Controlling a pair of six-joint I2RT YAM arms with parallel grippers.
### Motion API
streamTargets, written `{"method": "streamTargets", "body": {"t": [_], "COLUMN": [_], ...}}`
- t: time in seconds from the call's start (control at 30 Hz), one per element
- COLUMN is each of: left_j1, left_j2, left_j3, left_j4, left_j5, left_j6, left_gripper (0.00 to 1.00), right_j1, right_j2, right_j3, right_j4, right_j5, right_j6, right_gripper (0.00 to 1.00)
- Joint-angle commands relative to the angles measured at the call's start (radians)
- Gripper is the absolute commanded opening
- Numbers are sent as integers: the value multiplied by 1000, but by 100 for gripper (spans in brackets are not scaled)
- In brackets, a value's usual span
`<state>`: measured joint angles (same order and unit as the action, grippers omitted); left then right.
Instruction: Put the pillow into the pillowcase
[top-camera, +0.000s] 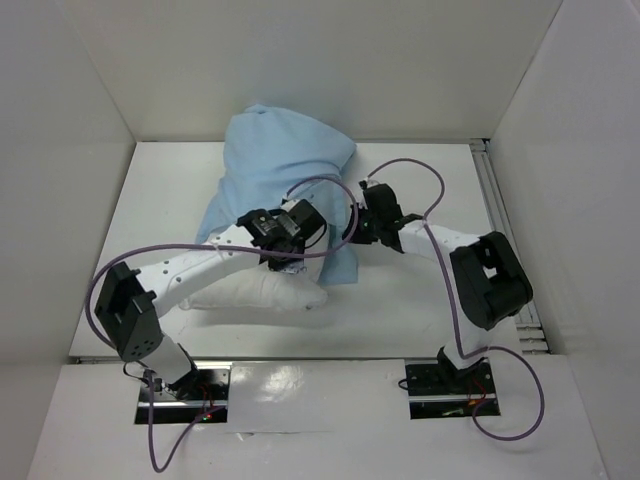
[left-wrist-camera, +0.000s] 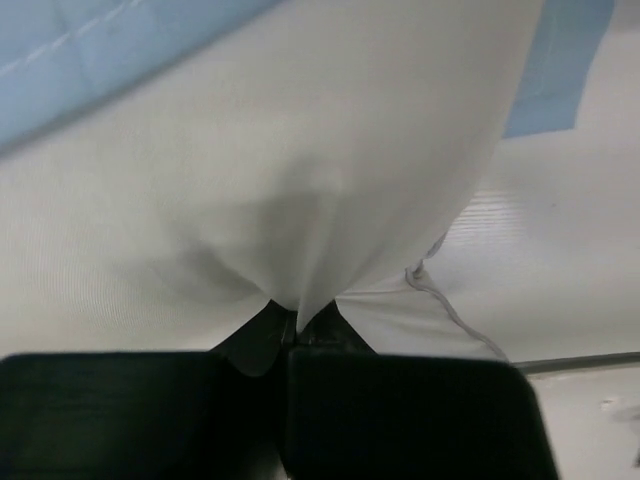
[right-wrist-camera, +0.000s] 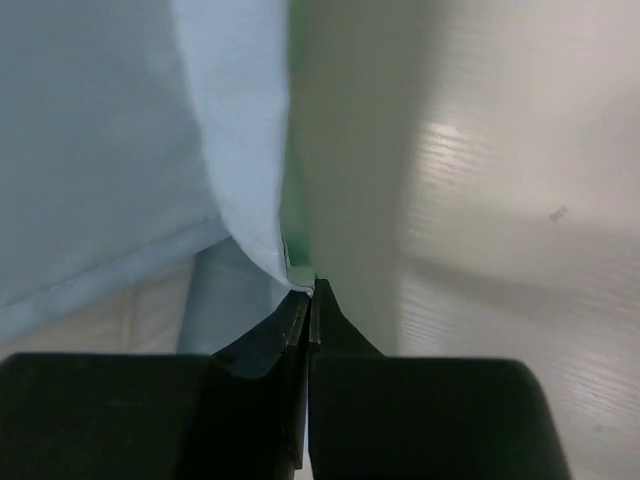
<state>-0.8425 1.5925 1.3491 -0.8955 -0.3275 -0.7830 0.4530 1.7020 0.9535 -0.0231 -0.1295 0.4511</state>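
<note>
The light blue pillowcase (top-camera: 275, 160) lies bunched at the back middle of the table, its near edge hanging over the white pillow (top-camera: 255, 292), whose front part sticks out toward the arms. My left gripper (top-camera: 290, 262) is shut on a pinch of the pillow's white fabric (left-wrist-camera: 300, 200), which rises from the fingertips like a tent. Blue cloth (left-wrist-camera: 90, 50) shows above it. My right gripper (top-camera: 358, 215) is shut on the pillowcase's right edge (right-wrist-camera: 250, 150), where a sea-green inner face (right-wrist-camera: 297, 215) shows at the fingertips.
White walls enclose the table on the left, back and right. A metal rail (top-camera: 505, 230) runs along the right side. Purple cables (top-camera: 400, 165) loop over both arms. A loose thread (left-wrist-camera: 440, 295) hangs from the pillow seam.
</note>
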Motion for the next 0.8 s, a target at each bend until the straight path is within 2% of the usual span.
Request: {"method": "streamTargets", "body": {"t": [0.0,0.1,0.13,0.17,0.23,0.33,0.43,0.47,0.57,0.67,0.77], "left_j1": [33,75,85,104,124,155,178,178,152,102,51], "left_j2": [-97,-65,-37,-8,73,119,132,132,101,81,101], "left_j3": [112,301,431,499,679,786,745,673,457,269,234], "left_j4": [65,52,12,-12,-74,-83,-39,-16,41,164,208], "left_j5": [-61,-51,-61,-61,-82,-82,-62,-50,-21,18,18], "left_j6": [-38,-13,-3,7,25,41,41,25,-34,-96,-121], "left_gripper": [0,0,0,0,0,0,0,0,0,0,0], "right_j1": [9,55,90,108,159,246,305,317,331,331,331], "right_j2": [-106,-209,-237,-302,-378,-530,-682,-741,-868,-973,-993], "right_j3": [123,289,329,373,384,341,164,61,-69,-61,10], "right_j4": [51,-111,-151,-206,-248,-346,-394,-421,-457,-507,-601], "right_j5": [-75,-93,-84,-84,-56,17,111,138,154,175,235], "right_j6": [-8,-34,-58,-58,-58,-20,50,108,221,276,276], "right_gripper": [0,0,0,0,0,0,0,0,0,0,0]}}
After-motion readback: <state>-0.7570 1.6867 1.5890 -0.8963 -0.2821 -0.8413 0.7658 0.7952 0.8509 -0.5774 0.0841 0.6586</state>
